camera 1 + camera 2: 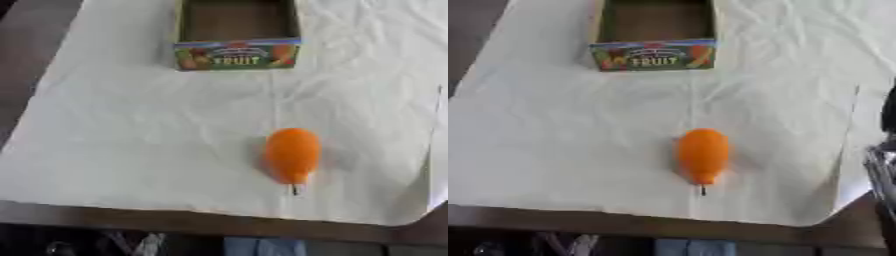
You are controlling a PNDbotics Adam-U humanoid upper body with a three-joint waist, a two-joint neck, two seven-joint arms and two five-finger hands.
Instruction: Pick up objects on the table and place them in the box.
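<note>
Robot hand (883, 150) blurred, grip unclear; smooth orange pear-shaped fruit (292, 154) on creased cloth (131, 135).

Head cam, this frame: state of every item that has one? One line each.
Box: upright, open top, nothing visible inside, at the far side of the cloth.
Orange fruit: lying on the cloth, stem toward the near edge, untouched, apart from the box.
White cloth: spread flat, wrinkled.
Hands: neither can be made out; only a dark part shows at the right edge of the right eye view.

Smooth matt orange fruit (292, 154), printed cardboard box (237, 55), creased white cloth (131, 130) w/ wrinkles.
</note>
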